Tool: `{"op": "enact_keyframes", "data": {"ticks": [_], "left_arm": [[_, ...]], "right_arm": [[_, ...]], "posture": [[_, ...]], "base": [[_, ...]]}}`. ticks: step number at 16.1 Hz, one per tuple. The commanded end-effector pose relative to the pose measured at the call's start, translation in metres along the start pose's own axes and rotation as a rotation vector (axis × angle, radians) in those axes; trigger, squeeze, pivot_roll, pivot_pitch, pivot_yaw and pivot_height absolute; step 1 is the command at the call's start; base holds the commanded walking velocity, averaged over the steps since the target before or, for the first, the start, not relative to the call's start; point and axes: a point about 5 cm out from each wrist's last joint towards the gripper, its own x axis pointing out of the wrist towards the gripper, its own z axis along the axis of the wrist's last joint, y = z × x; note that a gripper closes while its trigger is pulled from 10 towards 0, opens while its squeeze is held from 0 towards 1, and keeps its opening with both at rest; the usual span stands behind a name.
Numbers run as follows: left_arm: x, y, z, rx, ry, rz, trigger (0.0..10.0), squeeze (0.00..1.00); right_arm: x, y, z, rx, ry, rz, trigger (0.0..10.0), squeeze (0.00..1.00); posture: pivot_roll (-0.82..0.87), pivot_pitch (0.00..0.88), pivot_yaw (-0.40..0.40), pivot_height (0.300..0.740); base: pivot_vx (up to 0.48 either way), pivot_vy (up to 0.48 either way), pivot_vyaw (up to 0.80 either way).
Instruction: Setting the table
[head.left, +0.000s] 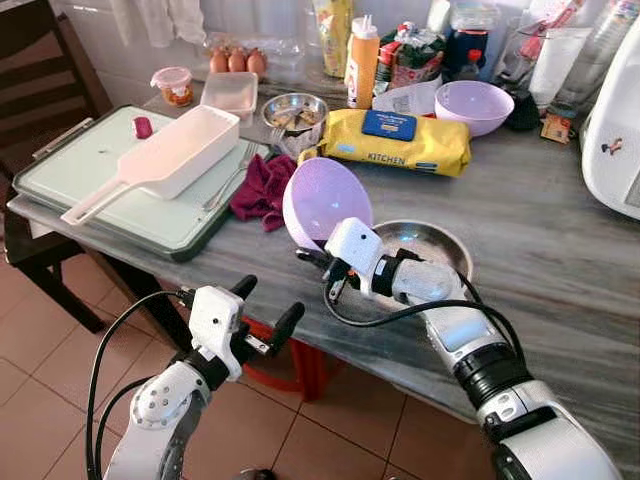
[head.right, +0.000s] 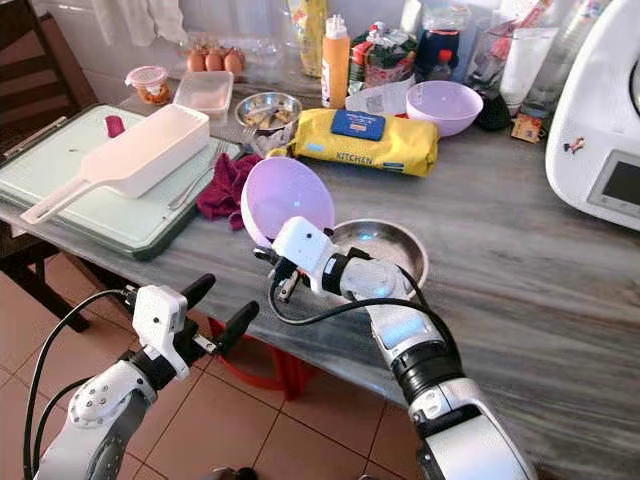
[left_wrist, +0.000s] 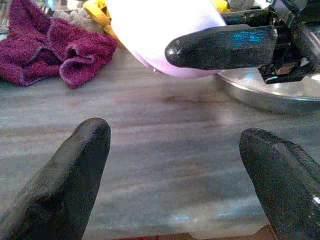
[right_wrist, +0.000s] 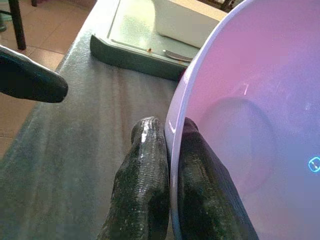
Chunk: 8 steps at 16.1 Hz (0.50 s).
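step in hand: carried bowl (head.left: 326, 200) tilted above worktop (head.left: 560, 260), rim pinched in right end effector (head.left: 318, 258), beside steel pan (head.left: 440, 245). left end effector (head.left: 268, 308) spread wide, empty. next: level, set down.

Two silver arms with black joint rings, white wrist housings, left gripper (head.left: 268, 306) and right gripper (head.left: 318, 262) of long black fingers, black cables looped along both.

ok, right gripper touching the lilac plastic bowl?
Touching. The right wrist view shows the right gripper with both black fingers pinching the rim of the lilac plastic bowl, no gap visible.
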Motion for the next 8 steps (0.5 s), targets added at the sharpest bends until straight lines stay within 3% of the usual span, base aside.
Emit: {"op": "enact_keyframes", "data": {"ticks": [1, 6, 7, 8], "left_arm": [[-0.0016, -0.0008, 0.0039, 0.006, -0.012, 0.001, 10.0, 0.00], [-0.0013, -0.0020, 0.0051, -0.003, -0.012, -0.017, 10.0, 0.00], [-0.0009, -0.0023, 0.0051, -0.004, -0.011, -0.019, 10.0, 0.00], [-0.0009, -0.0026, 0.0051, -0.004, -0.009, -0.021, 10.0, 0.00]], "right_arm": [[0.0030, -0.0002, 0.0025, -0.026, 0.003, 0.017, 10.0, 0.00], [0.0025, -0.0037, 0.0009, -0.039, 0.008, -0.002, 10.0, 0.00], [0.0028, -0.0035, 0.0009, -0.045, 0.011, 0.002, 10.0, 0.64], [0.0032, -0.0033, 0.0024, -0.044, 0.004, 0.003, 10.0, 0.83]], "posture": [[0.02, 0.139, 0.022, 0.740], [0.02, 0.136, 0.029, 0.740], [0.02, 0.136, 0.030, 0.740], [0.02, 0.137, 0.030, 0.740]], "base": [[0.000, 0.000, 0.00], [0.000, 0.000, 0.00], [0.000, 0.000, 0.00], [0.000, 0.000, 0.00]]}}
